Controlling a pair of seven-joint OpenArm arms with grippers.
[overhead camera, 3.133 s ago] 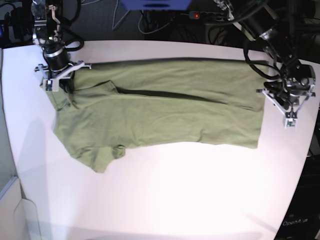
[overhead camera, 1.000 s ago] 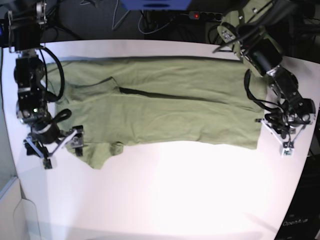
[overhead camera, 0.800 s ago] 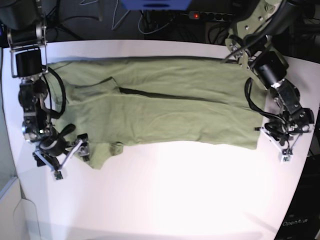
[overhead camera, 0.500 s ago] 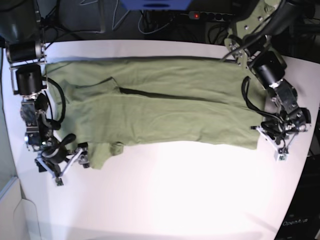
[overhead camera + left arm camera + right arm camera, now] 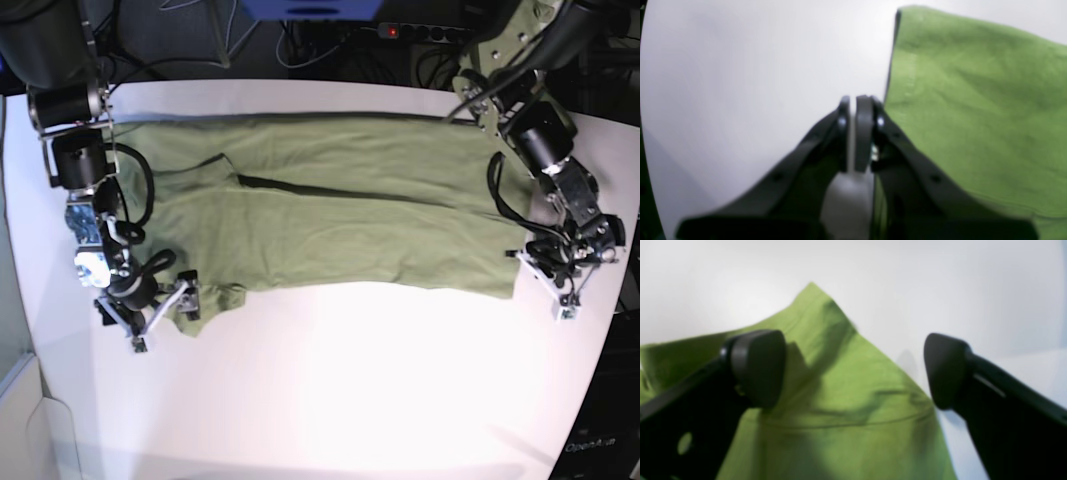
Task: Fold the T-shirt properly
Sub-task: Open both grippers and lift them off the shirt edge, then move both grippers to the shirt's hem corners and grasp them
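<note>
The olive-green T-shirt (image 5: 330, 225) lies spread across the white table (image 5: 350, 380), with a long fold line running along its upper half. On the base view's left, my right gripper (image 5: 165, 315) is at the shirt's lower-left sleeve corner. In the right wrist view this gripper (image 5: 851, 370) is open, its two fingers straddling the pointed sleeve corner (image 5: 840, 406). On the base view's right, my left gripper (image 5: 540, 275) is at the shirt's lower-right corner. In the left wrist view it (image 5: 857, 100) is shut on nothing, right beside the hem edge (image 5: 973, 116).
Dark cables and a power strip with a red light (image 5: 395, 30) run behind the table's far edge. A blue object (image 5: 310, 8) sits at the top middle. The table's right edge curves in close to my left arm (image 5: 545, 150).
My right gripper has moved down the base view, to the sleeve corner, which now lies between its fingers. My left gripper has shifted slightly toward the shirt's lower-right corner. The shirt has not moved.
</note>
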